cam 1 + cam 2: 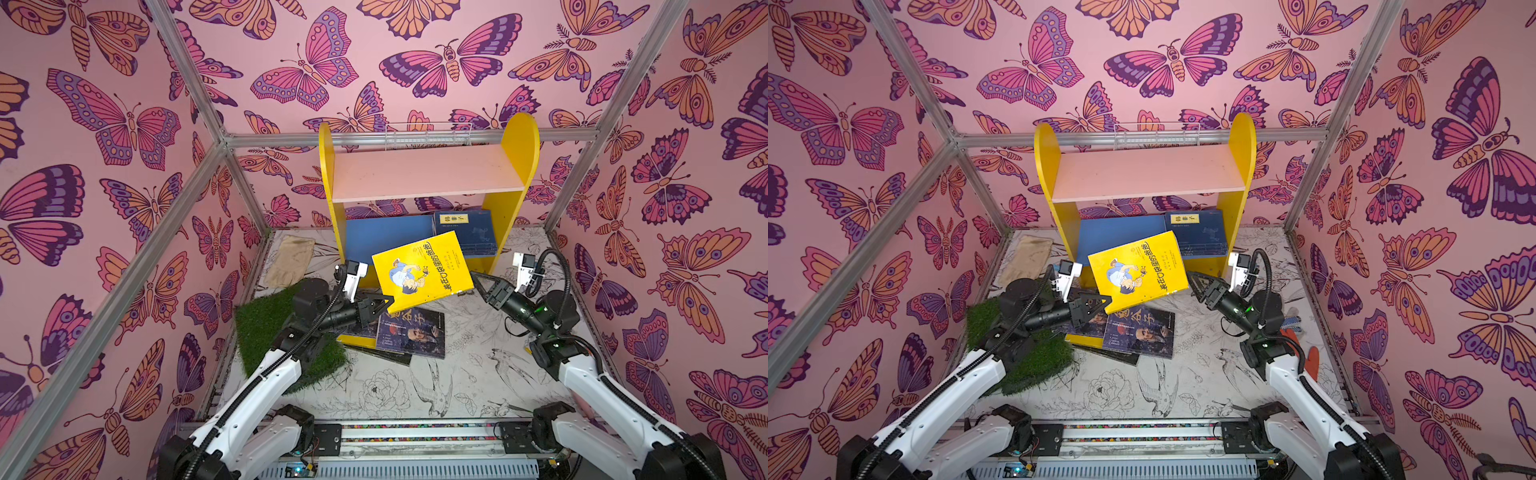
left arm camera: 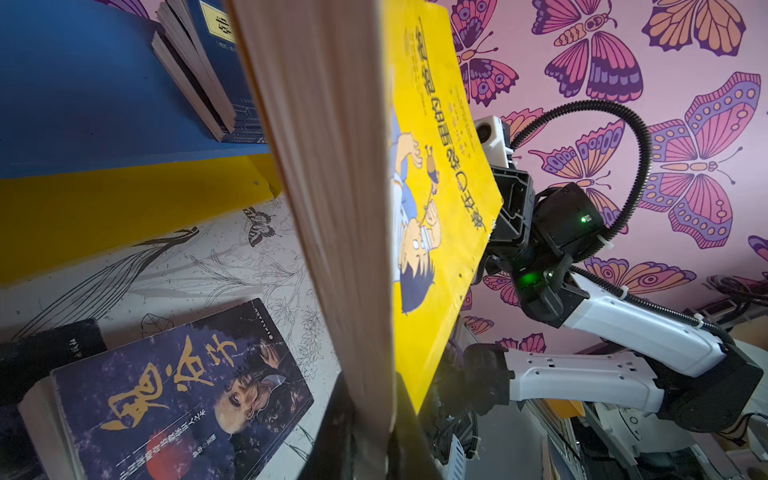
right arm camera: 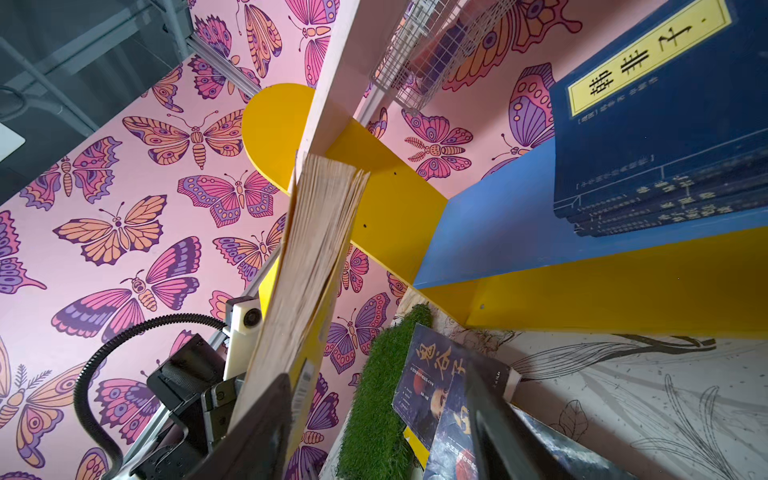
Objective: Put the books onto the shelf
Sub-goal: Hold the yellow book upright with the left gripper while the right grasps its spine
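Top views: bright yellow paperback with a cartoon boy cover (image 1: 422,270) is hanging tilted in the air, just in front of the small two-tier bookcase with yellow rounded side panels (image 1: 517,141).
Left gripper (image 1: 384,305): is clamping the yellow paperback's 7 o'clock corner, jaws nearly closed on it; in the left wrist view the page block is sitting between the fingers (image 2: 334,440).
Right gripper (image 1: 482,283): is hovering at the book's 4 o'clock corner, jaws spread wide, gripping nothing; touching or not, cannot tell.
Bookcase: is standing at 12 o'clock on the sketch-printed table (image 1: 457,386).
Navy stack: navy paperbacks with yellow title labels (image 1: 465,232) are lying flat at the 3 o'clock end of the blue lower board (image 1: 386,237).
Table pile: dark blue portrait paperback (image 1: 415,334) is lying on top of a small heap near table centre, below the lifted book.
Clutter: green turf square (image 1: 259,328) is lying at 9 o'clock under the left arm; beige glove (image 1: 291,259) is lying at 11 o'clock; white wire basket (image 1: 428,135) is sitting behind the bookcase.
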Robot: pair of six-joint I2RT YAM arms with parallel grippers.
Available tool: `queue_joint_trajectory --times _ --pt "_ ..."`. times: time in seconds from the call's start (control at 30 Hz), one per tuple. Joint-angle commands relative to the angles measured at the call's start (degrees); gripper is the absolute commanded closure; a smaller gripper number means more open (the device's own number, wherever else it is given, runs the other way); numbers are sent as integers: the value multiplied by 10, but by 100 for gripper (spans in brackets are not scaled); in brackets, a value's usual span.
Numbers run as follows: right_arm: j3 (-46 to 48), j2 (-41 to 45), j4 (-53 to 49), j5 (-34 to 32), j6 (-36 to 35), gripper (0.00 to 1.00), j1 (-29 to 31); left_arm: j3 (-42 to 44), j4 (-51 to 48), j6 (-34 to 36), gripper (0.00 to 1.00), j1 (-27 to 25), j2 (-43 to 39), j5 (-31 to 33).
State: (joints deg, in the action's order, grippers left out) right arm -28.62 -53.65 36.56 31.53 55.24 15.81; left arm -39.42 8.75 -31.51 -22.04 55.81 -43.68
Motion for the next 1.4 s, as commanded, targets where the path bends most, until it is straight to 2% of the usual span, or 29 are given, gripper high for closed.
queue_joint_trajectory --times 0.0,0.1,0.2,0.33,0.47,0.7,0.87,1.03,1.3,1.37 --pt "-34 14 -23 17 -27 34 -1 -17 14 25 100 2 -14 -4" --pt "-46 21 -43 27 -46 34 -3 -16 12 27 100 3 -17 -4" --pt "-59 40 -96 5 -83 34 -4 -14 4 32 100 3 -21 -1" --pt "-63 48 -110 -16 -85 34 -14 -11 4 33 100 3 -27 3" --pt "-72 43 -120 -1 -93 34 -15 -11 2 35 100 3 -27 4" --pt "-102 17 -165 50 -114 34 -15 -16 3 39 100 3 -23 5" --pt "-108 -23 -182 132 -113 38 -14 -19 3 44 100 4 -26 9" --pt "-97 -33 -165 176 -91 45 -9 -17 1 50 100 4 -33 14" --pt "-82 -28 -138 191 -67 67 -9 -12 -7 58 100 4 -33 11" --pt "-84 -36 -132 196 -63 75 -8 -10 -6 58 100 4 -31 11"
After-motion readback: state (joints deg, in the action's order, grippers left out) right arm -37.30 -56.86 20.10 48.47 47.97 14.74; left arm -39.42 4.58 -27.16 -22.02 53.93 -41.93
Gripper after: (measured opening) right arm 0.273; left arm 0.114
